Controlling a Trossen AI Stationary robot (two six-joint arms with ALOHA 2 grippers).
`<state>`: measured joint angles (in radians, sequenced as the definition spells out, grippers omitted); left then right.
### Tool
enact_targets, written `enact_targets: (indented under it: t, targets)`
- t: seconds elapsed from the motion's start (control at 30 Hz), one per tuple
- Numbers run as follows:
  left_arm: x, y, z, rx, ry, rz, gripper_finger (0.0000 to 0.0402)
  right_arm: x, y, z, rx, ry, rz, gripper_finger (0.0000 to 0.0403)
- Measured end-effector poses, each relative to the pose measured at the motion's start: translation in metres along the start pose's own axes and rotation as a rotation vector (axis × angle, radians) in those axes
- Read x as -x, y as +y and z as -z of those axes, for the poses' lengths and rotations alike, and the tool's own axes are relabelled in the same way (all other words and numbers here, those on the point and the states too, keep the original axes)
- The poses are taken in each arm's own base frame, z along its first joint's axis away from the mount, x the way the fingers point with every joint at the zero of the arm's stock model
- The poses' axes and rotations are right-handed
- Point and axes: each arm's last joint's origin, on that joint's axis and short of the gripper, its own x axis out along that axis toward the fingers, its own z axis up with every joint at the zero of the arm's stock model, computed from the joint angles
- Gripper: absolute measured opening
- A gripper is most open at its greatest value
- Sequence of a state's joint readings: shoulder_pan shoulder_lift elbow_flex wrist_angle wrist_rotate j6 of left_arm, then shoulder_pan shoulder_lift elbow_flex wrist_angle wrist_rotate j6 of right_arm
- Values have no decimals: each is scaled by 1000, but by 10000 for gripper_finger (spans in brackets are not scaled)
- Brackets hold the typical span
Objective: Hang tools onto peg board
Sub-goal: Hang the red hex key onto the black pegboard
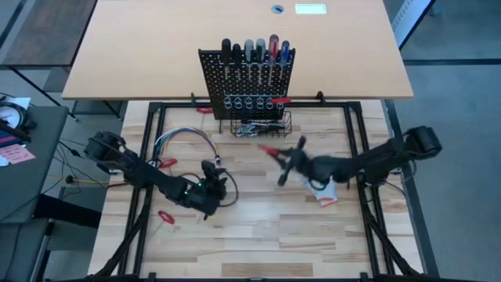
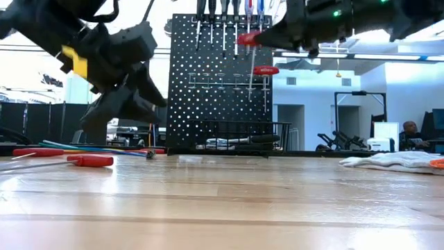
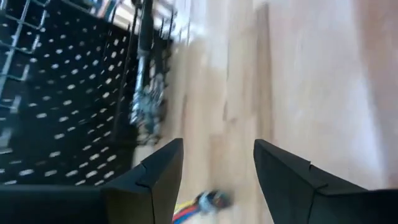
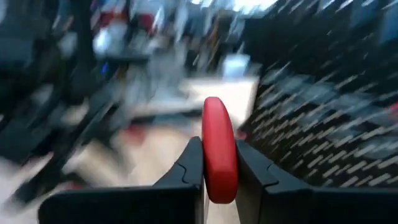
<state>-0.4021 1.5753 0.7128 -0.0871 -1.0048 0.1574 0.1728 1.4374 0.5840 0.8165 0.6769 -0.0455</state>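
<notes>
The right gripper, its jaws pinching a red-handled tool near the peg board, should lift it slowly to a free ring, while the left gripper waits with jaws spread.

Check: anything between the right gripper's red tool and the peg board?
High view: bare wood only between the red-handled tool in the right gripper and the peg board's wire basket.
</notes>
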Motion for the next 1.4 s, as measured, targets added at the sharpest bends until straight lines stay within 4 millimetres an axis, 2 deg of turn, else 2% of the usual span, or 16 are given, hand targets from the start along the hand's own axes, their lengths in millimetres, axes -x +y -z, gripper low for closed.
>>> enact_targets:
  t: [0.1, 0.3, 0.53, 0.63, 0.77, 0.9, 1.4]
  targets:
    - [-1, 1, 7, 87, -89, 58, 189, 2, -24, -9, 14, -125, 42, 47]
    - [-1, -1, 13, 110, -198, 91, 189, -19, -55, -31, 122, -297, 118, 47]
    - [-2, -2, 14, 112, -193, 93, 189, -47, -83, -62, 210, -328, 269, 47]
    - [-2, -2, 14, 128, -190, 96, 189, -55, -92, -68, 229, -291, 297, 47]
    - [-2, -2, 14, 128, -187, 97, 189, -65, -97, -72, 251, -204, 301, 47]
    - [-2, -2, 14, 128, -185, 98, 189, -67, -99, -68, 275, -149, 299, 47]
    - [-2, -2, 15, 134, -178, 101, 189, -65, -98, -73, 277, -188, 328, 47]
